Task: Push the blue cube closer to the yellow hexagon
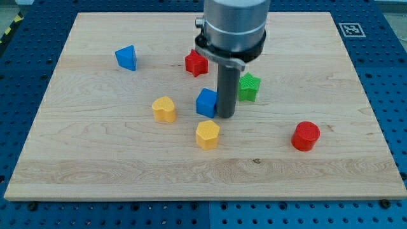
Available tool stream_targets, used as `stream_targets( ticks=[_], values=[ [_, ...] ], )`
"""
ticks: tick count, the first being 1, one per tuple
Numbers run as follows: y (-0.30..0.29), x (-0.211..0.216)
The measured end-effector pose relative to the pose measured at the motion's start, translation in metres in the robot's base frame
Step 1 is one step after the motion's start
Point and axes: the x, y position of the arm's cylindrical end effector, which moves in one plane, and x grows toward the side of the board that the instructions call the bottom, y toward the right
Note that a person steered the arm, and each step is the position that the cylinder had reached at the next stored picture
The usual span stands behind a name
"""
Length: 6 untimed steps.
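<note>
My tip (226, 116) is seen pressed against the right face of the blue cube (206, 102); nothing is held by the bare rod. The yellow hexagon (207, 134) is found just below the cube, near it but apart.

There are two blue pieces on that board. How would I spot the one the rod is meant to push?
Find the dark rod near the wooden board's middle; my tip sits against the blue cube on its right. The other blue block lies alone, far upper left.
</note>
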Motion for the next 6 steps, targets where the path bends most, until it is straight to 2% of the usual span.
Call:
stream_targets(
  ticks=[1,2,3,4,6],
  values=[
    [-0.002,-0.036],
    [-0.03,-0.052],
    [-0.043,-0.048],
    [-0.043,-0.016],
    [-0.06,-0.032]
  ],
)
